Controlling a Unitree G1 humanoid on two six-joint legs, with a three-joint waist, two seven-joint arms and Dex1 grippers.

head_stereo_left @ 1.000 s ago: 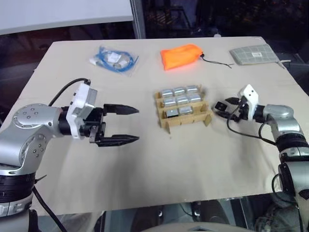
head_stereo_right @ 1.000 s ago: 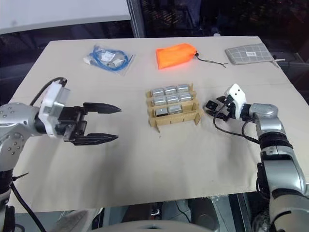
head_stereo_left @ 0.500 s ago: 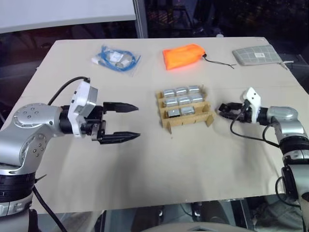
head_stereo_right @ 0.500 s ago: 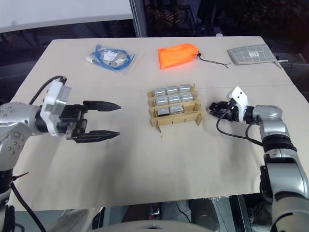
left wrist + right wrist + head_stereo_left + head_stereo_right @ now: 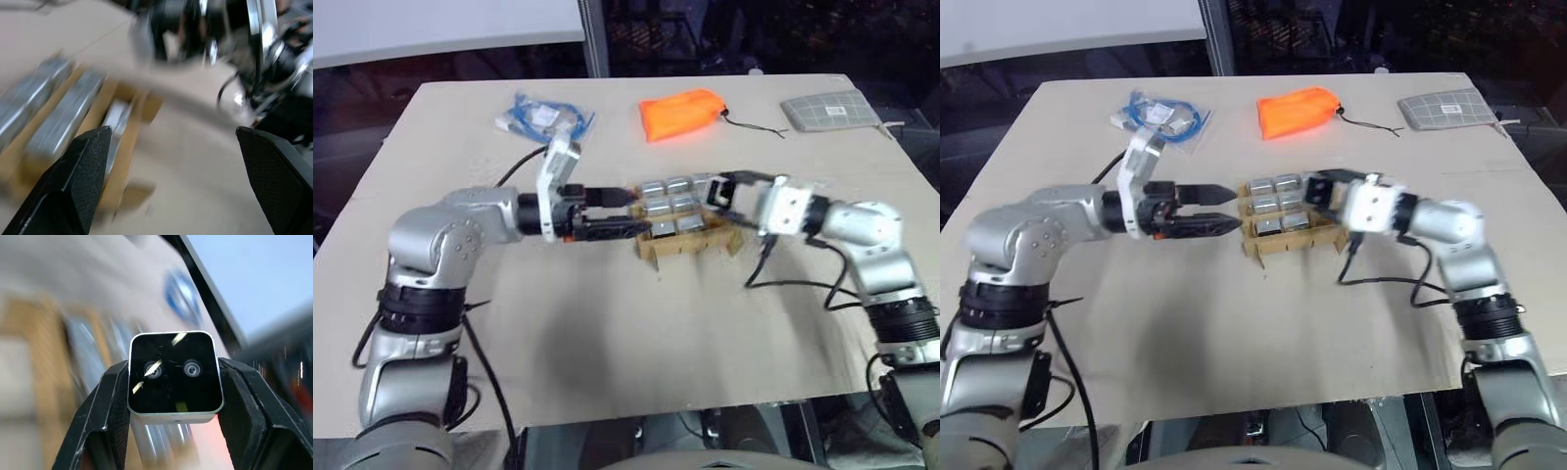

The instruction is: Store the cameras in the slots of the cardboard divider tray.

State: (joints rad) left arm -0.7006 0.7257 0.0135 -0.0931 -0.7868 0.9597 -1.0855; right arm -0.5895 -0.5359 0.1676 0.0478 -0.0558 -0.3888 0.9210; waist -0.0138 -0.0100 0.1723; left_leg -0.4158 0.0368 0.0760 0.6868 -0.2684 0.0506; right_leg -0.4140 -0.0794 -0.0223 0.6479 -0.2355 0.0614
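The cardboard divider tray (image 5: 691, 244) sits mid-table with several silver cameras (image 5: 677, 202) in its slots. My right gripper (image 5: 722, 188) hovers at the tray's right back corner, shut on a camera (image 5: 172, 377) whose black lens face shows in the right wrist view. From the left, my left gripper (image 5: 636, 213) points at the tray with its tips right at the tray's left side. Its fingers (image 5: 90, 161) stand wide open and hold nothing. The tray (image 5: 120, 161) and cameras (image 5: 58, 127) lie below them in the left wrist view.
An orange drawstring pouch (image 5: 680, 113), a bag of blue cable (image 5: 543, 119) and a grey pad (image 5: 827, 110) lie along the table's far side. The right arm's black cable (image 5: 793, 284) loops over the table right of the tray.
The right gripper closed on a camera lying right of the tray, lifted it and swung left to the tray. The left arm swung right, its open gripper now at the tray's left side.
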